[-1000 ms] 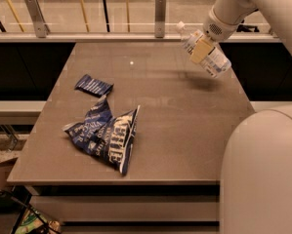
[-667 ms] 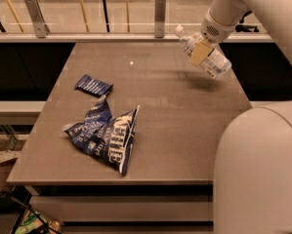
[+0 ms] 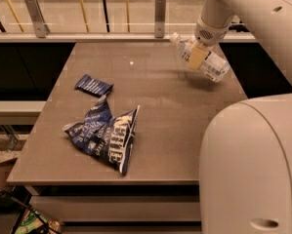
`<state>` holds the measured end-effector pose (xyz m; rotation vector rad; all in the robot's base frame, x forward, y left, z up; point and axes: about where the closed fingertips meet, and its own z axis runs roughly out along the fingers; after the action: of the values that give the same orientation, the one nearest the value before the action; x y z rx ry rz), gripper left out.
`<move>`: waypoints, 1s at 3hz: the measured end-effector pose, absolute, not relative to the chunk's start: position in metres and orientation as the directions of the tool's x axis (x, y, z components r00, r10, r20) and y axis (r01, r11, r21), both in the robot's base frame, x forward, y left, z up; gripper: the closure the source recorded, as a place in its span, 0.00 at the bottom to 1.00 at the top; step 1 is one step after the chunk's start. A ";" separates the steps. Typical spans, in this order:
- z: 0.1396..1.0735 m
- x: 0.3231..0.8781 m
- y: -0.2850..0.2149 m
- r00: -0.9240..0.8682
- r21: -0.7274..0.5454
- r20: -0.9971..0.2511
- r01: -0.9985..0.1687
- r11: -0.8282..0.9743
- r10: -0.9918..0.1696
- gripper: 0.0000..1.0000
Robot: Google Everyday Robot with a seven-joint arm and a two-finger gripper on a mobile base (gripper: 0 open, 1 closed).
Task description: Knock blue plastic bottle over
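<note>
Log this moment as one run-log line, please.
gripper: over far-right of table, jaws shut on blue plastic bottle | bottle: tilted, cap up-left, not lying flat | task: not yet done

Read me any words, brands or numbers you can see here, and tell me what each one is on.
Large blue snack bag: big white lettering, crumpled, not legible.
Small blue packet: white print, too small.
Blue plastic bottle, tilted in the gripper at the table's far right: label print too small.
</note>
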<state>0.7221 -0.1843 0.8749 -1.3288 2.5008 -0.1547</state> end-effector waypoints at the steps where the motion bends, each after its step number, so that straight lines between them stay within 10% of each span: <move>1: 0.867 0.722 -0.182 -0.524 -0.230 -0.171 -0.802 0.551 -0.834 1.00; 3: 0.843 0.722 -0.176 -0.518 -0.192 -0.093 -0.829 0.526 -0.850 1.00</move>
<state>0.7219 -0.1758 0.8433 -1.4377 2.5872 -0.1832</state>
